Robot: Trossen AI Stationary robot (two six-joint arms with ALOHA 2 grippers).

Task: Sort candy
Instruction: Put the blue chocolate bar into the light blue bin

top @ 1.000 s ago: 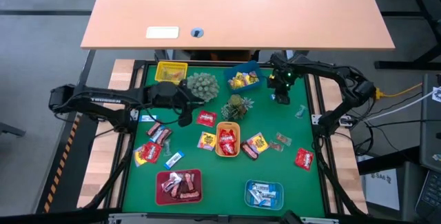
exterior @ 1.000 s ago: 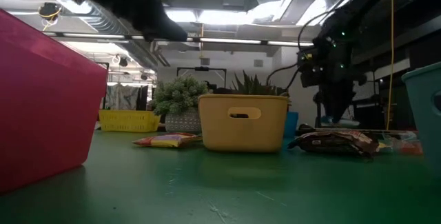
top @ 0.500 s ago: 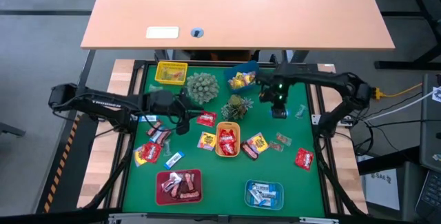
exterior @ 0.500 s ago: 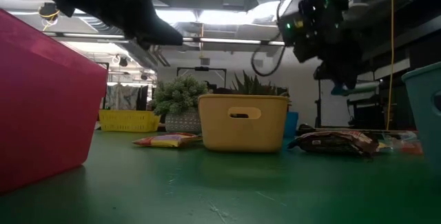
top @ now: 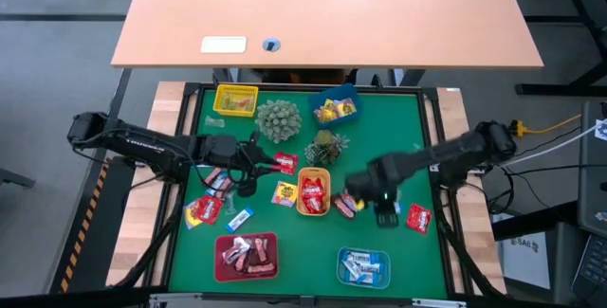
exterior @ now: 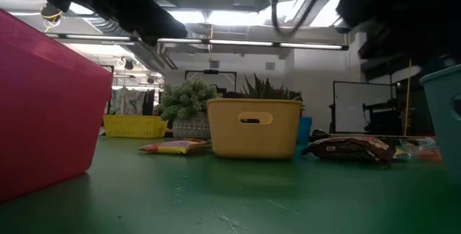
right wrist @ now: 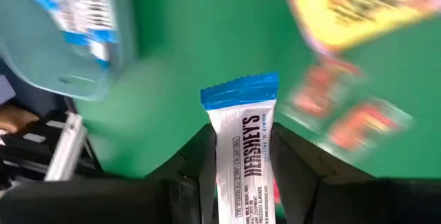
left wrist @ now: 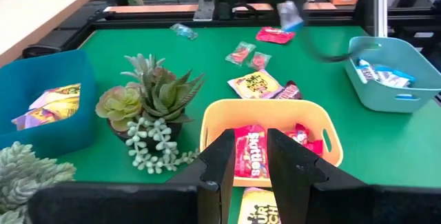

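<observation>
While the right gripper (right wrist: pixel 241 176) hangs over the right tabletop, jaws pinching a light, crinkly blue-white wrapped candy bar (right wrist: pixel 241 148) mid-length, the left gripper's (left wrist: pixel 248 165) jaws stand narrow, empty.

Open green mat (top: pixel 398 147) behind the right hand (top: pixel 384 215); plants (top: pixel 278 118) and trays (top: pixel 314 192) crowding the centre.
</observation>
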